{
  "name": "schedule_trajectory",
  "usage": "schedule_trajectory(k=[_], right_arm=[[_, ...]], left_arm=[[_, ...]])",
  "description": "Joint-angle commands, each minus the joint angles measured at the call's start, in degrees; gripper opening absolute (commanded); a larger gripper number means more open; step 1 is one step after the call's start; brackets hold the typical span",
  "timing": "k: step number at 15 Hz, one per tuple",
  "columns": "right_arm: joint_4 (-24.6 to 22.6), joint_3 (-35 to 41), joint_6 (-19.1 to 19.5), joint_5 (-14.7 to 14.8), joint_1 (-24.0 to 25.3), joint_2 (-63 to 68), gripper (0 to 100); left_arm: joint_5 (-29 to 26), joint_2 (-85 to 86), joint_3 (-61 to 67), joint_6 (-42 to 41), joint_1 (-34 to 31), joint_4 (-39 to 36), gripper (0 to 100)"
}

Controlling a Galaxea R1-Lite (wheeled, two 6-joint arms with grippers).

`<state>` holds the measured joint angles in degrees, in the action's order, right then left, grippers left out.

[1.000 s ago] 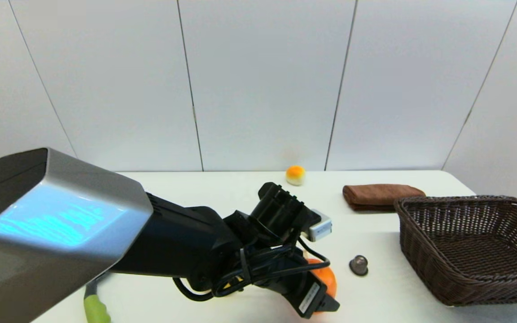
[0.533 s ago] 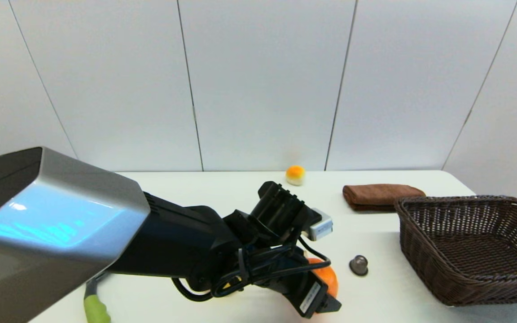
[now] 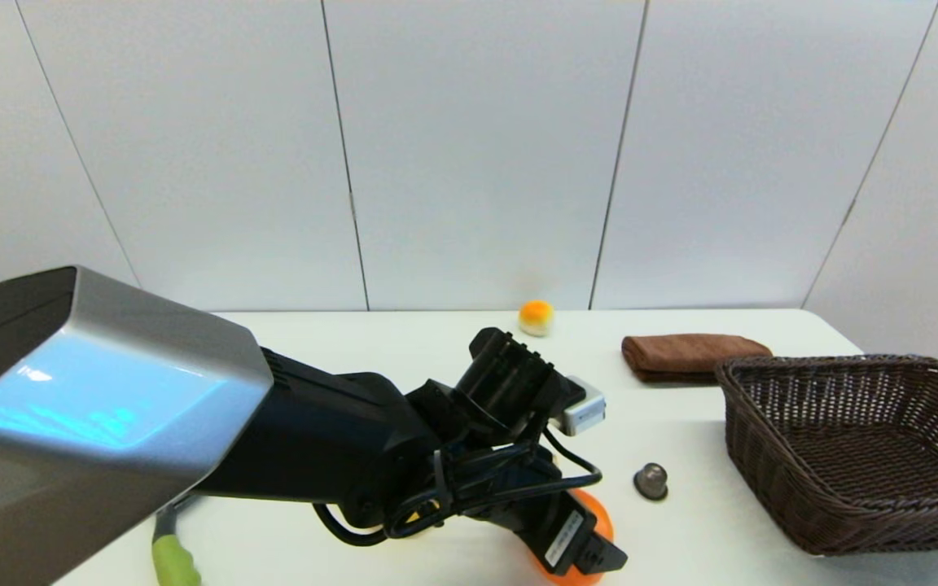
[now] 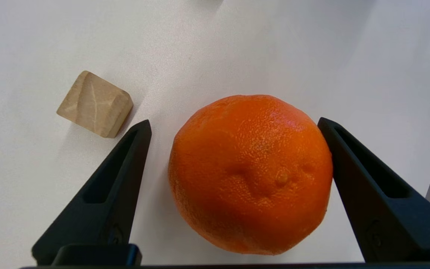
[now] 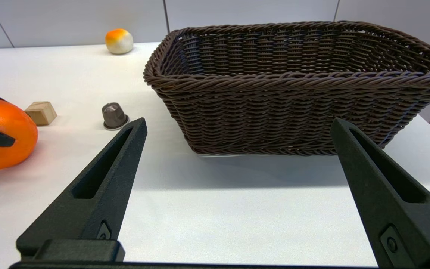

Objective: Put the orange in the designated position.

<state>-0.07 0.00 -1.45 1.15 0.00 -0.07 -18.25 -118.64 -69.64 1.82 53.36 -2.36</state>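
Opened since before, the left gripper (image 4: 233, 127) straddles the orange (image 3: 591, 521), fingers spread, arm half-hiding it.

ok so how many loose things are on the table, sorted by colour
orange: 1, the orange
white with orange-yellow top: 1, ball
brown: 2, folded cloth and wicker basket
tan: 1, wooden block
grey-brown: 1, small capsule
green: 1, handle
yellow: 1, mostly hidden item
total: 8
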Motion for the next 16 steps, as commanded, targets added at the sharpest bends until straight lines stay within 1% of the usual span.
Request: schedule_trajectory(k=[1, 6, 10, 12, 14, 16], right_arm=[[0.0, 0.0, 0.0, 0.0, 0.0, 0.1, 100], [0.0, 0.0, 0.0, 0.0, 0.0, 0.1, 100], [0.0, 0.0, 0.0, 0.0, 0.0, 0.0, 100], [0.0, 0.0, 0.0, 0.0, 0.0, 0.1, 100], [0.0, 0.0, 0.0, 0.0, 0.0, 0.1, 100], [0.0, 0.0, 0.0, 0.0, 0.0, 0.1, 100]], left_arm=[[-0.1, 1.5, -0.3, -0.1, -0.1, 0.0, 100], [0.1, 3.6, -5.5, -0.1, -0.6, 0.1, 100], [0.3, 7.4, -13.3, -0.2, -4.6, 0.2, 100], [0.3, 11.8, -15.3, -2.0, -9.6, 0.2, 100], [0.3, 16.2, -14.5, -7.0, -15.5, 0.3, 100], [0.3, 21.5, -12.6, -9.5, -21.5, 0.6, 100]])
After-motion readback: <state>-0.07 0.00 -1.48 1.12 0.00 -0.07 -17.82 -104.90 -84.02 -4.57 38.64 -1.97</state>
